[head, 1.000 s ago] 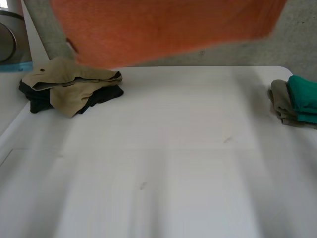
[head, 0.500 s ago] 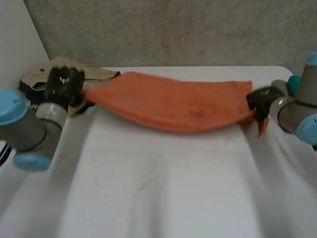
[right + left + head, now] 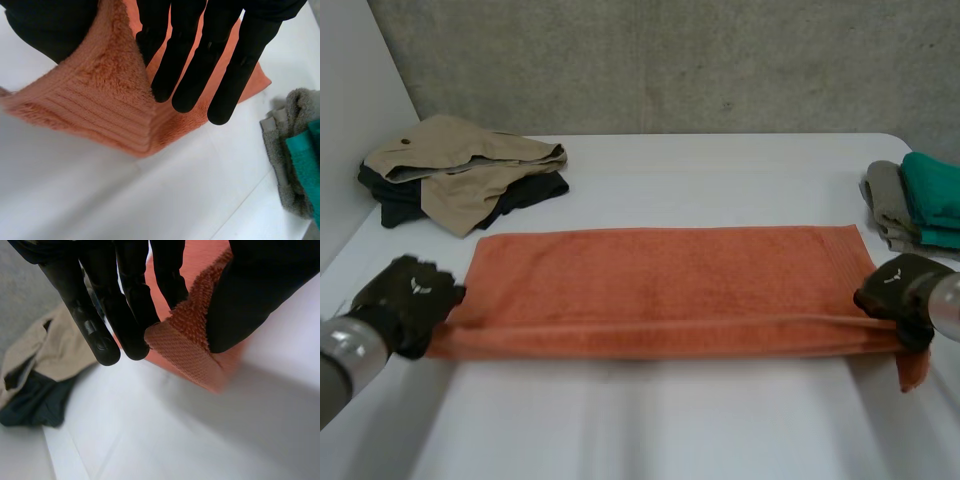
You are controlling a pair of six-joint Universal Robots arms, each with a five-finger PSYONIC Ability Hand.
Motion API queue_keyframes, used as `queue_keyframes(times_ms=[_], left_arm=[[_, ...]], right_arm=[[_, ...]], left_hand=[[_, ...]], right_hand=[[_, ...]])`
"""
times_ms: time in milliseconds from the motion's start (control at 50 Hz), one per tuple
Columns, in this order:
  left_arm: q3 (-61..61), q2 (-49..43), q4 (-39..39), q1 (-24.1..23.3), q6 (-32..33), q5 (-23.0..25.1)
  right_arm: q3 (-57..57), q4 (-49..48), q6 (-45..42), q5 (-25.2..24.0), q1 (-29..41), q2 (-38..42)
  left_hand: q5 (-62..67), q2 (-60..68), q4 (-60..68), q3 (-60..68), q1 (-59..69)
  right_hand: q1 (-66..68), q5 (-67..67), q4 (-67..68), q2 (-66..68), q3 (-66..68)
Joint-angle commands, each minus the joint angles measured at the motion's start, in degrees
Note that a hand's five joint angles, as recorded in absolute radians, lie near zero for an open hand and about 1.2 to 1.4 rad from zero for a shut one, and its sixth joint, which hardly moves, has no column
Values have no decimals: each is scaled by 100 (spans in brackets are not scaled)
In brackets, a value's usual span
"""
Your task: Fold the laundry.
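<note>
My left hand (image 3: 408, 300) pinches one near corner of the orange towel (image 3: 660, 285) between thumb and straight fingers, and my right hand (image 3: 898, 290) pinches the other near corner likewise. The towel lies stretched across the middle of the table (image 3: 650, 430), apparently still a single layer. I judge the folds are left, and the rumpled pile (image 3: 460, 180) beyond my left hand is untouched.

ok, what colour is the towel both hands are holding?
Orange; the towel shows best in the head view.
</note>
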Motion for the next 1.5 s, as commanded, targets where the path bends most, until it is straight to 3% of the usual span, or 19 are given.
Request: queue_keyframes(times_ms=[20,160,360,500,540,560,600,620,680,800,900,980,1100,1260,1500], left_arm=[[1188,-1488,1141,-563,-200,-83],[2356,-2674,1669,-879,-604,-557],[3903,-3931,1679,-1319,-683,-1216],[4625,-4398,1696,-1442,-692,-1367],[4740,-4451,1722,-1451,-692,-1367],[4871,-4513,1766,-1477,-701,-1367],[5030,-4610,1828,-1539,-692,-1366],[5083,-4627,1837,-1565,-675,-1375],[5197,-4645,1863,-1609,-692,-1384],[5224,-4514,1863,-1653,-692,-1419],[5023,-3882,1784,-1671,-789,-1472],[4557,-3310,1775,-1671,-1087,-1472],[3590,-2405,1793,-1645,-1667,-1402],[2930,-2087,1863,-1662,-1896,-1226],[2869,-2114,1863,-1662,-1940,-1138]], right_arm=[[-1000,-682,416,51,28,998],[-2098,-1078,645,130,45,1974],[-3830,-1253,645,201,353,3318],[-4507,-1693,637,218,441,3864],[-4613,-1807,645,245,441,3952],[-4796,-2051,645,358,450,4091],[-4894,-2211,654,490,450,4163],[-4973,-2377,645,656,450,4241],[-5149,-2694,680,1043,458,4312],[-5123,-2862,1294,1185,511,4032],[-4711,-2740,2112,1168,467,3233],[-3817,-2267,2543,818,450,2268],[-2725,-1501,2588,324,345,1492],[-2029,-1402,2500,236,-323,1254],[-2232,-2914,2509,51,-614,1500]], left_hand=[[1437,1122,1102,1153,1342],[1437,1122,1102,1153,1342],[1437,1122,1102,1153,1342],[1437,1122,1102,1153,1342],[1437,1122,1102,1153,1342],[406,92,71,122,312],[-4257,-4572,-4592,-4541,-4352],[-5563,-5878,-5898,-5847,-5658],[-5563,-5878,-5898,-5847,-5658],[-5563,-5878,-5898,-5847,-5658],[-5563,-5878,-5898,-5847,-5658],[-5563,-5878,-5898,-5847,-5658],[-5563,-5878,-5898,-5847,-5658],[-5563,-5878,-5898,-5847,-5658],[-5563,-5878,-5898,-5847,-5658]], right_hand=[[1517,1236,1121,1232,1163],[1517,1236,1121,1232,1163],[1517,1236,1121,1232,1163],[1507,1225,1111,1221,1152],[34,-248,-362,-252,-321],[-2688,-2970,-3084,-2974,-3043],[-5483,-5764,-5879,-5768,-5837],[-5483,-5764,-5879,-5768,-5837],[-5483,-5764,-5879,-5768,-5837],[-5483,-5764,-5879,-5768,-5837],[-5483,-5764,-5879,-5768,-5837],[-5483,-5764,-5879,-5768,-5837],[-5483,-5764,-5879,-5768,-5837],[-5483,-5764,-5879,-5768,-5837],[-5483,-5764,-5879,-5768,-5837]])
